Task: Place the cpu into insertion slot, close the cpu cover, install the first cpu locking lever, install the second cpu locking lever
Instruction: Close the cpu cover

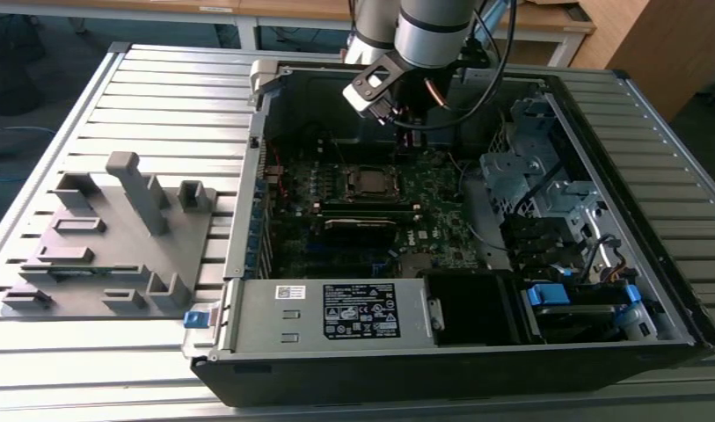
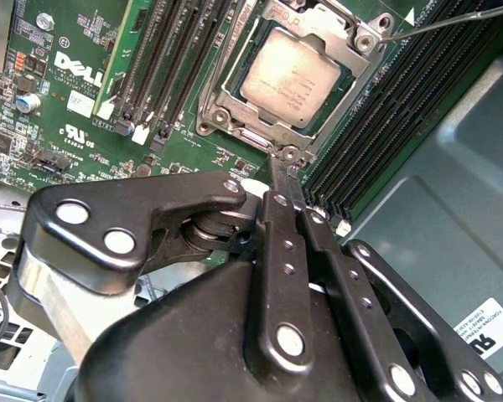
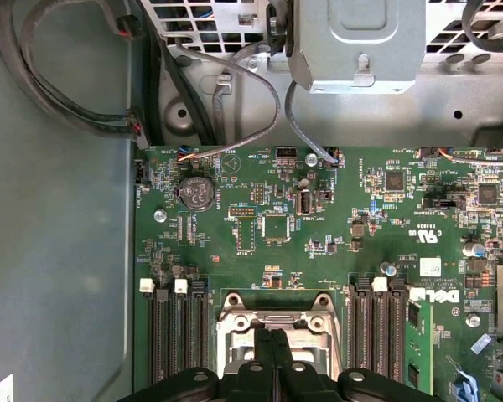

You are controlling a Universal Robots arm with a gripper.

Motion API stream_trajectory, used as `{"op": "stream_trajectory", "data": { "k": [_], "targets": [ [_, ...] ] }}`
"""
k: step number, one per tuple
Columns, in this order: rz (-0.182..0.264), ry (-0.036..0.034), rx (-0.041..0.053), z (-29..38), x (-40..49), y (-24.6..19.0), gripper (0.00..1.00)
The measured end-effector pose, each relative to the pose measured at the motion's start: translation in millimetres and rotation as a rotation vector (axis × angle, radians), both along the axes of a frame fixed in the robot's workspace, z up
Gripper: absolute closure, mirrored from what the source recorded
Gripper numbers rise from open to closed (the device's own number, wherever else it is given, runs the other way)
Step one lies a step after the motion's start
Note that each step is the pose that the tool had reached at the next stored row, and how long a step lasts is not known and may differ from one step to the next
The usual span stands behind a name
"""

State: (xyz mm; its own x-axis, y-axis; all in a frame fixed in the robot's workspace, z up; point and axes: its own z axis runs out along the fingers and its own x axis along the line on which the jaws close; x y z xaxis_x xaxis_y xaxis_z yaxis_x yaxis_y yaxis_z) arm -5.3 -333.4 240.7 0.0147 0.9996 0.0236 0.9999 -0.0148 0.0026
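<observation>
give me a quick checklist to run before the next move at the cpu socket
1. cpu seated flat: ok
2. cpu cover down over the cpu: ok
3. locking lever latched: not ok, it sticks out away from the cover
4. end effector at the cover's edge, closed: ok
5. end effector gripping anything: no
</observation>
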Motion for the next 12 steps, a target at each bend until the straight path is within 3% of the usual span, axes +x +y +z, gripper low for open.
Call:
{"op": "stream_trajectory", "data": {
  "k": [12],
  "targets": [
    [0.024,0.0,0.0,0.0,0.0,0.0,0.9]
  ]
}}
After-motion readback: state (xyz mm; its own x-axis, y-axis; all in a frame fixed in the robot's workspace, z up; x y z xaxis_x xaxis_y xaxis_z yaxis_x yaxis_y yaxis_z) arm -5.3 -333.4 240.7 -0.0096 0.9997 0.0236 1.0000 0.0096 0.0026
